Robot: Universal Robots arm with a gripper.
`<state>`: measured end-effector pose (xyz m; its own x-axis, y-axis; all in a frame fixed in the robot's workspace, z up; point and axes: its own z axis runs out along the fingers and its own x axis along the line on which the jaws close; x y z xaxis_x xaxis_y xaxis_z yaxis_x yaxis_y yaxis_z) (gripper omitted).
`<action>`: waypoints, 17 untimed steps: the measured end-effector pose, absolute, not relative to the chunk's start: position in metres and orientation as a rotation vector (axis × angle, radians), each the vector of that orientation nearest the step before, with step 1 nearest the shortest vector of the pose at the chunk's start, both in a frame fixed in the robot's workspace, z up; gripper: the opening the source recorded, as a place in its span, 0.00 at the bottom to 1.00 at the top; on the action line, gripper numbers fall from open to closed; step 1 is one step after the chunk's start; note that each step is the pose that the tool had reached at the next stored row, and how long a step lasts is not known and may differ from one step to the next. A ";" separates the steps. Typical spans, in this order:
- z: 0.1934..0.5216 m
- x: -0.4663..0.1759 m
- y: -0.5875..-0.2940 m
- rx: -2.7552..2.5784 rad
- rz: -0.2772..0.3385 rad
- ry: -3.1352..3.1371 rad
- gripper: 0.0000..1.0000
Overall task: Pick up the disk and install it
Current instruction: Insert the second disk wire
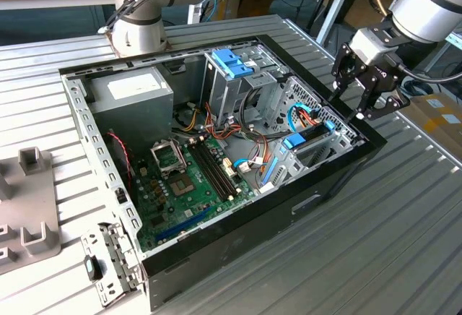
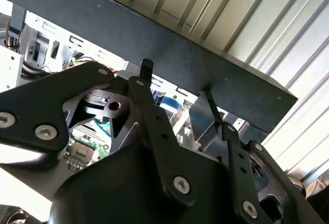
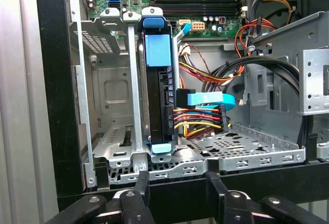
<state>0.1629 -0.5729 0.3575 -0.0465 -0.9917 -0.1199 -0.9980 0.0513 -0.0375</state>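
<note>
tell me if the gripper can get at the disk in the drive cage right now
Probably yes. The disk stands on edge in the drive cage, its blue-framed edge facing the case opening. The gripper hangs beside the case, the case's black rim between, and cables plug in alongside.

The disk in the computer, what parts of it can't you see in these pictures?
- The disk's flat face and label: in the first wrist view it stands edge-on in the metal cage, so only its edge and blue frame show.
- Its far side: hidden behind the cage wall in the exterior view.
- In the second wrist view the end effector and the case's black rim cover most of the bay.
</note>
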 end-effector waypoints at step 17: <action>0.363 0.143 -0.573 -2.085 0.079 2.190 0.56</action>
<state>0.1432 -0.5729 0.3635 -0.0463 -0.9917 -0.1202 -0.9977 0.0518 -0.0430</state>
